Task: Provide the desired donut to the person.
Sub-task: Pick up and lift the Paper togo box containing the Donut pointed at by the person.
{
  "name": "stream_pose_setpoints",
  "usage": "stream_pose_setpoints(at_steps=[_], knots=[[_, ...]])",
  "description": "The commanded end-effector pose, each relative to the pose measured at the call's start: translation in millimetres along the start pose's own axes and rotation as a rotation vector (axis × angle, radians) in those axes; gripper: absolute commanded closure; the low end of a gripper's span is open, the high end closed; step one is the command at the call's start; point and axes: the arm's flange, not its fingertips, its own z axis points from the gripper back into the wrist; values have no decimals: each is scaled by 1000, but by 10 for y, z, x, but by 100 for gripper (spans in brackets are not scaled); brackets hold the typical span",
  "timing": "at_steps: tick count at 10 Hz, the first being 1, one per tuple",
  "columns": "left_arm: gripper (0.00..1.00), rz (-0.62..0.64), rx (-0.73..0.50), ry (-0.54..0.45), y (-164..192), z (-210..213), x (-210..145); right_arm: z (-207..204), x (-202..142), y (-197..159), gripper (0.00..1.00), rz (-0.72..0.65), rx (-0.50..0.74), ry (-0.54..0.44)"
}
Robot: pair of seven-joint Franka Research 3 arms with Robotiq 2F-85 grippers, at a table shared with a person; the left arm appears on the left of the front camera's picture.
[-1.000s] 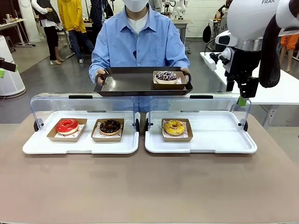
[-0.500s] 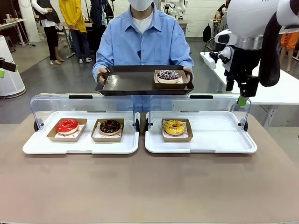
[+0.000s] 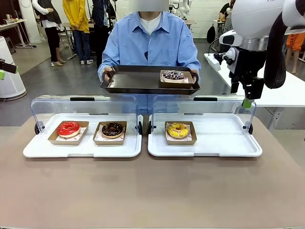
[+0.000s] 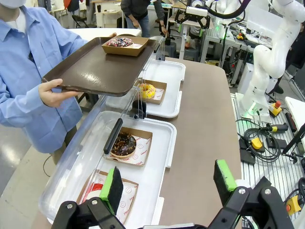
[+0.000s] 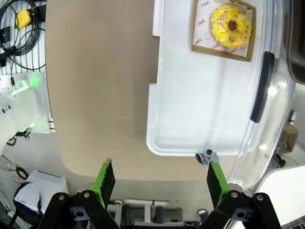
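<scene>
Across the table, the person [image 3: 148, 40] holds a dark tray [image 3: 138, 82] with a sprinkled chocolate donut [image 3: 174, 75] in a card boat on it. On the left white tray [image 3: 81, 149] sit a red donut [image 3: 68, 128] and a chocolate donut [image 3: 112, 129]. A yellow donut [image 3: 177, 130] lies on the right white tray [image 3: 219, 145]. My right gripper [image 3: 242, 95] hangs open, high above that tray's far right corner. My left gripper [image 4: 169, 179] is open above the left tray's end, with the red donut mostly hidden behind one of its fingers [image 4: 113, 185]. Both grippers hold nothing.
Clear hinged lids [image 3: 86, 106] stand open behind both white trays. The brown tabletop [image 3: 143, 191] spreads in front of them. A white side table [image 3: 286, 93] stands to the right. Cables and boxes [image 4: 259, 143] lie on the floor beside the table.
The person has lifted the dark tray a little and shifted it slightly to the right. Neither arm has moved.
</scene>
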Motion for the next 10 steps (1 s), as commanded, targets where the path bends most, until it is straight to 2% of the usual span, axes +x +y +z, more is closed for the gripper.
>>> stream_pose_setpoints(at_steps=[1,5,6,7,8,9,10], knots=[[0,-5,-1,-9,-7,18,9,17,-13,4,0,8,9,5],[0,-5,-1,-9,-7,18,9,0,0,0,0,0,0,0],[0,-5,-1,-9,-7,18,9,52,-273,-102,0,-48,178,-296],[0,-5,-1,-9,-7,18,9,52,-544,-179,0,-82,268,-451],[0,-5,-1,-9,-7,18,9,57,-795,-222,0,-83,308,-590],[0,-5,-1,-9,-7,18,9,56,-1080,-252,0,-70,321,-769],[0,-5,-1,-9,-7,18,9,16,-1247,-251,0,-59,314,-858]])
